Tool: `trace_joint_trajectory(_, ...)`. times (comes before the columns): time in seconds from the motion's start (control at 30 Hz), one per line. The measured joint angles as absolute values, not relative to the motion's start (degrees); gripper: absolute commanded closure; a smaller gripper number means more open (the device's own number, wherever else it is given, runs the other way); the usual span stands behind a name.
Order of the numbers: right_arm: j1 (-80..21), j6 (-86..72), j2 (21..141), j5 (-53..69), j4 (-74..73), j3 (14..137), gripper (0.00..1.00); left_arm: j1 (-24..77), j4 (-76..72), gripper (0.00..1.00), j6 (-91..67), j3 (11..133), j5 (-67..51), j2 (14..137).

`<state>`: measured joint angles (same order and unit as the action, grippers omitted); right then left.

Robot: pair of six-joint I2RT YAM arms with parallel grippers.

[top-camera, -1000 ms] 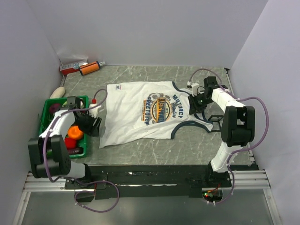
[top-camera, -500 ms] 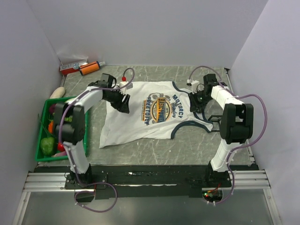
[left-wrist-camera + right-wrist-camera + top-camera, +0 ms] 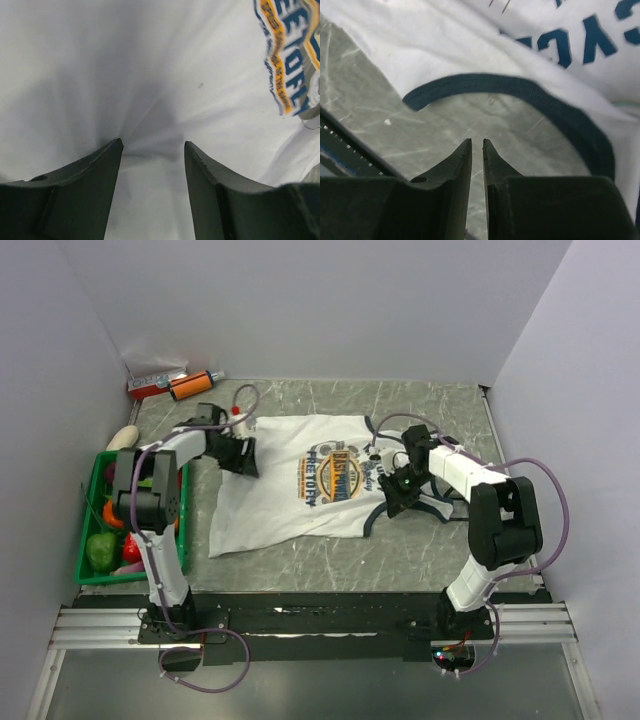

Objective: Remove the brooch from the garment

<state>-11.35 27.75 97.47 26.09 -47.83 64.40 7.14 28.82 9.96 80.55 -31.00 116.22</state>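
The garment (image 3: 285,495), a white jersey with navy trim and a blue-and-gold graphic (image 3: 335,478), lies flat on the table. No brooch shows in any view. My left gripper (image 3: 243,458) is down on the jersey's left part. In the left wrist view it (image 3: 152,145) stands open, its tips on white cloth (image 3: 150,60) that puckers between them. My right gripper (image 3: 393,505) hovers at the near armhole. Seen from the right wrist, it (image 3: 477,141) is open by only a narrow slit, holds nothing, and sits over bare table (image 3: 470,120) inside the navy trim loop (image 3: 520,87).
A green bin (image 3: 85,540) of colourful toys stands at the left edge. An orange and red tube (image 3: 185,387) lies at the back left corner, with a pale oval object (image 3: 122,437) nearer. A black bracket (image 3: 455,502) sits by the right arm.
My left arm swung from the green bin onto the jersey's left part. My right gripper moved from the jersey's far right to the near armhole, and its jaws narrowed. The neck area barely moved.
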Motion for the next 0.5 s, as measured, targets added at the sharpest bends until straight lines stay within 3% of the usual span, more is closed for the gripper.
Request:
trace_joint_trajectory(0.27, -9.4, 28.7, 95.7, 29.2, -51.4, 70.3, 0.77, -5.5, 30.1, 0.39, 11.1, 73.4, -27.9, 109.7)
trace_joint_trajectory(0.5, -9.2, 28.6, 99.9, 30.0, -48.5, 82.3, 0.76, 0.1, 30.5, 0.38, 11.1, 76.0, -32.0, 105.7)
